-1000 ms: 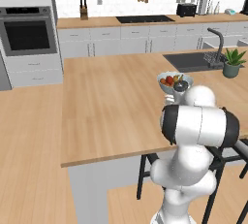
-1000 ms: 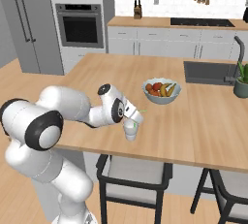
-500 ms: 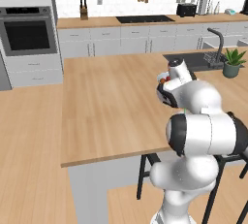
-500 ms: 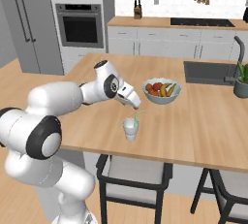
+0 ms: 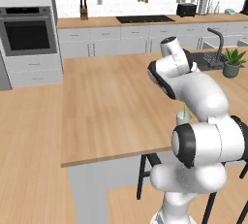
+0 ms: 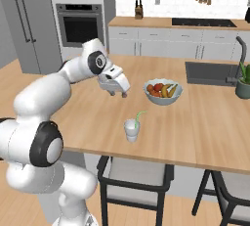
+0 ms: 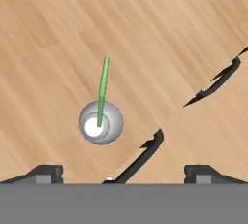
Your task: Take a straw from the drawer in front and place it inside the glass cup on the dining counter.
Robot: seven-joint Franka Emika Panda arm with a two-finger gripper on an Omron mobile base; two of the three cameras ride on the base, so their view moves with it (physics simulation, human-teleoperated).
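The glass cup stands upright on the dining counter, near its front edge. The green straw leans inside it, its top sticking out over the rim. My gripper hangs open and empty above the counter, up and to the left of the cup, touching nothing. From the hand view I look down on the cup with the straw in it, and the gripper has its fingertips wide apart. In the left base view the cup shows beside my arm. The drawer is out of view.
A white bowl of fruit sits on the counter behind the cup. A sink and a potted plant are at the right. Dark stools stand under the counter's front edge. Grey wall cabinets line the back.
My gripper has let go of the straw, which now stands in the cup, and has risen and drawn back away from the cup. The cup has stayed in place.
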